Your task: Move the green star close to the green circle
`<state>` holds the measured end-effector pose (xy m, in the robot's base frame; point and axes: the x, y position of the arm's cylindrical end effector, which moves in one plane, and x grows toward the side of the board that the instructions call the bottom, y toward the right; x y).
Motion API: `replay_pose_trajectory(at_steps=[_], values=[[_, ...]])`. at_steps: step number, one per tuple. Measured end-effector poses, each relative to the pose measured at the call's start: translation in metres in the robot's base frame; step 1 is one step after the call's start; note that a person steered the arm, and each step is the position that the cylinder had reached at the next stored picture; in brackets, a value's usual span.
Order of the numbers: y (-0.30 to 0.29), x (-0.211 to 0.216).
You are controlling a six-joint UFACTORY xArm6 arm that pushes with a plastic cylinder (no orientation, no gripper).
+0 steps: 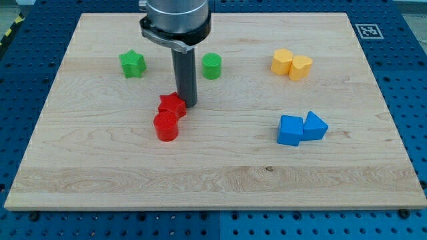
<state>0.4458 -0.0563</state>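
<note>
Grey collar, straight dark rod (184,73)

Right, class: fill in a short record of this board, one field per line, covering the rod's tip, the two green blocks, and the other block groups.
tip: my tip sits at the right edge of the red star, seemingly touching it
green star: upper left of board, untouched
green circle: upper middle, right of the rod
gap: star and circle well apart, rod between them
red pair: red star with red cylinder just below, touching
yellow pair: yellow blocks upper right, touching
blue pair: blue blocks right of centre, touching
</note>
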Motion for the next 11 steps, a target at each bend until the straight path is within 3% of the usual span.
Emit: replay_pose_trajectory(at_steps=[1,3,4,5,9,11], values=[[-0.035,-0.012],[-0.172,-0.086],[-0.195,-0.091],[-0.185,-0.099],[-0.052,-0.1],[-0.031,-0.114]])
